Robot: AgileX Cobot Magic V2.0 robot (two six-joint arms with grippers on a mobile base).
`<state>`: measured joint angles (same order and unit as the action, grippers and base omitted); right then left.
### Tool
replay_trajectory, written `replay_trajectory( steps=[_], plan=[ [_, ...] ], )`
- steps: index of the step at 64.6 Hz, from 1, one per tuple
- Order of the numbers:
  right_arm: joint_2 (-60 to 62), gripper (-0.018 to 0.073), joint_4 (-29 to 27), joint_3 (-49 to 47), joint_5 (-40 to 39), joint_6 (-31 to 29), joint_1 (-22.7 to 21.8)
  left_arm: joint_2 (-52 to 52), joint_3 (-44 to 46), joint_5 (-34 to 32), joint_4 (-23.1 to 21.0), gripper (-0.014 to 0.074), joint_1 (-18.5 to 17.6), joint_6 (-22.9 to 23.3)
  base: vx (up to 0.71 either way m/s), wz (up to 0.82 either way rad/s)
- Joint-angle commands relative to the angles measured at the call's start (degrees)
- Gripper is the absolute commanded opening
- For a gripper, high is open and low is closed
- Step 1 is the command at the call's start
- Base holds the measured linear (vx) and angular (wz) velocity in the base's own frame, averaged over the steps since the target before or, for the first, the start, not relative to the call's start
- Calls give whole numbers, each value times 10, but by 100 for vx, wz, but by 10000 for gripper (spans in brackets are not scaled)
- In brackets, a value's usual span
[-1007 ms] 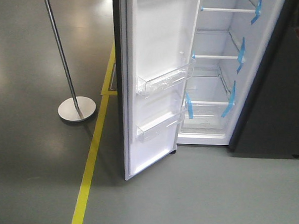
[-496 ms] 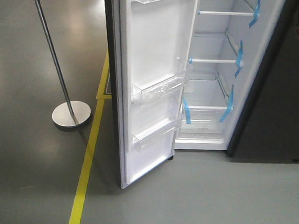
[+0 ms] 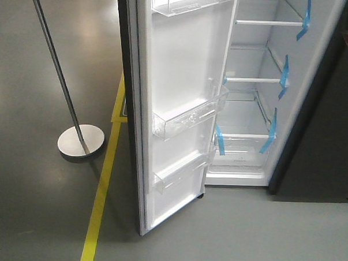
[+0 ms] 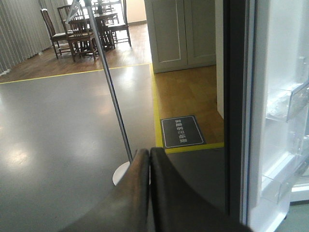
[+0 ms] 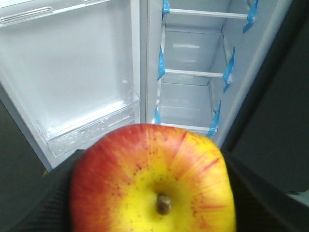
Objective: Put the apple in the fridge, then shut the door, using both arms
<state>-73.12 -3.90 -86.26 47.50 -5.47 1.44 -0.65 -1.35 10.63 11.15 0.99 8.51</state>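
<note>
With right tool (image 5: pixel 152 203) clamped on the apple (image 5: pixel 152 181) facing the open fridge (image 3: pixel 306 78), and left tool (image 4: pixel 148 162) pinched empty, you should steer straight onto a taped shelf (image 3: pixel 251 80), clear of the door (image 3: pixel 185 67).

One apple (image 5: pixel 152 179), one fridge (image 3: pixel 252 53) with one door (image 3: pixel 185 61), three door bins (image 3: pixel 189 117), three shelves (image 3: pixel 254 80), six tape strips (image 5: pixel 161 63), one pole stand (image 3: pixel 80 142).

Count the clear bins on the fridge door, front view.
3: top bin cut by the frame edge, middle bin halfway down, lowest bin near the floor. More may sit above the frame.
</note>
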Motion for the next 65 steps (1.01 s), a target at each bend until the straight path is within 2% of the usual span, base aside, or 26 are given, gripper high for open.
replay_trajectory(
  steps=[1, 65],
  plan=[
    [15, 149, 1, -17, -42, -4, -2, -9, 10, -39, -5, -6, -4, 2, 16, 3],
    [15, 149, 1, -17, -42, -4, -2, -9, 10, -39, -5, -6, -4, 2, 14, 0]
  ],
)
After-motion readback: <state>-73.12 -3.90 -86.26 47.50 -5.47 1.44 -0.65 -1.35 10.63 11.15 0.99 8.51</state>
